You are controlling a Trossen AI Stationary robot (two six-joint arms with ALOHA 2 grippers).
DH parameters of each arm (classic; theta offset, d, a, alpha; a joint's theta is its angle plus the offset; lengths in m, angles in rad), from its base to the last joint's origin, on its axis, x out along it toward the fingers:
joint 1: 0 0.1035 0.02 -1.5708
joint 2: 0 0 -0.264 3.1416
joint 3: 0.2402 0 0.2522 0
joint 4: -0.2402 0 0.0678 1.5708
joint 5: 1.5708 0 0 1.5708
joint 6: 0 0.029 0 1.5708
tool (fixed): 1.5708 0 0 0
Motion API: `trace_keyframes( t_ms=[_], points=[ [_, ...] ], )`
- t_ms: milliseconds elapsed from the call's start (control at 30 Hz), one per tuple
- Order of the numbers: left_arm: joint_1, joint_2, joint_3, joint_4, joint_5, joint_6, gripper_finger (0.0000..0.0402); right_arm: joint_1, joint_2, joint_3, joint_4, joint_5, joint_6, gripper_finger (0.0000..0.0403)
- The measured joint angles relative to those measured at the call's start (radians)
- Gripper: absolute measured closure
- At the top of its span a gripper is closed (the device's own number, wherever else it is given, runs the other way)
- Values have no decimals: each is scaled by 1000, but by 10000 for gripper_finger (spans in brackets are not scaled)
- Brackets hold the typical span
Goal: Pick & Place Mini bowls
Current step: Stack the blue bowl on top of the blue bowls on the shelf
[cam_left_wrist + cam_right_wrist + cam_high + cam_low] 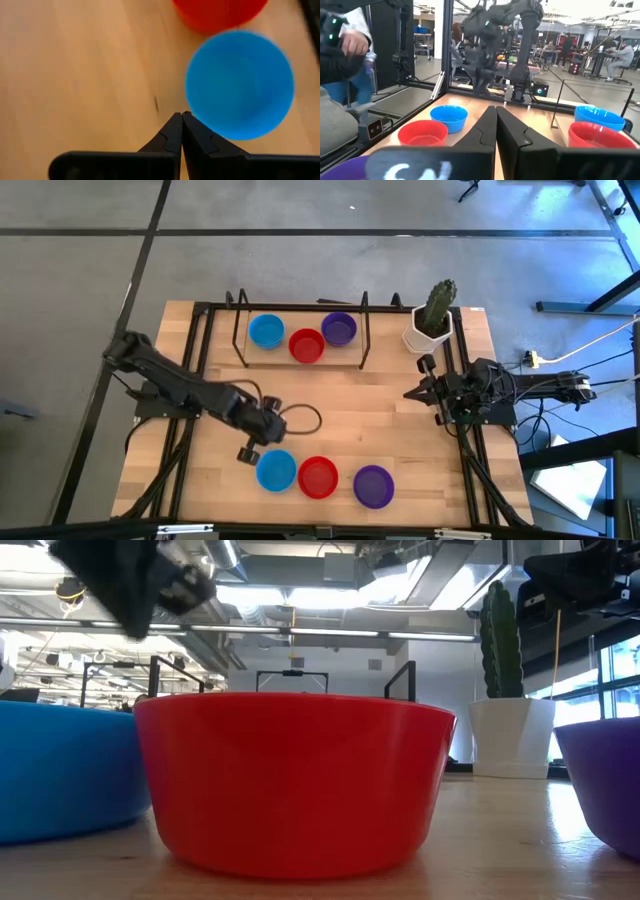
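1. The wooden worktop (380,430) carries two rows of mini bowls. Its near edge is cut off in the high view, and black frame bars hide parts of its sides.
2. The left arm reaches in over the near row. Its hand (252,448) hovers just beside the near blue bowl (276,470), and in the left wrist view its fingers (172,135) are pressed together with nothing between them.
3. The right arm waits at the right edge of the worktop, well apart from both rows. Its hand (496,122) has its fingers closed against each other and holds nothing.
4. The white pot (427,337) with a green cactus (438,304) stands at the far right corner.
5. The near row runs blue, then red bowl (318,477), then purple bowl (373,486). Blue and red touch; purple sits just apart. In the low view the red one fills the middle, while blue and purple are cut off at the picture's sides.
6. The far row sits under a black rail: far blue bowl (266,331), far red bowl (306,345) and far purple bowl (339,329), close together.
7. Each of these bowls looks empty from above. Whether any is a stack of several cannot be told.
8. A person's hand (351,41) and light sleeve show beyond the worktop in the right wrist view, partly cut off.
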Motion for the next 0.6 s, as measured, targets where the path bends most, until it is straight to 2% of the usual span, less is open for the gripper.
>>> trace_keyframes(
  t_ms=[100, 233, 367, 600],
  points=[
    [-30, 68, 0, -10, 10, -36, 397, 0, 0, 0, 0, 0, 9, 396],
    [-40, 148, 29, -13, 98, -117, 385, 0, 0, 0, 0, 0, 10, 396],
    [-37, 217, 117, -16, 126, -201, 353, 0, 0, 0, 0, 0, 11, 396],
    [-61, 311, 267, -125, 166, -217, 277, 0, 0, 0, -14, 0, 25, 396]
  ],
)
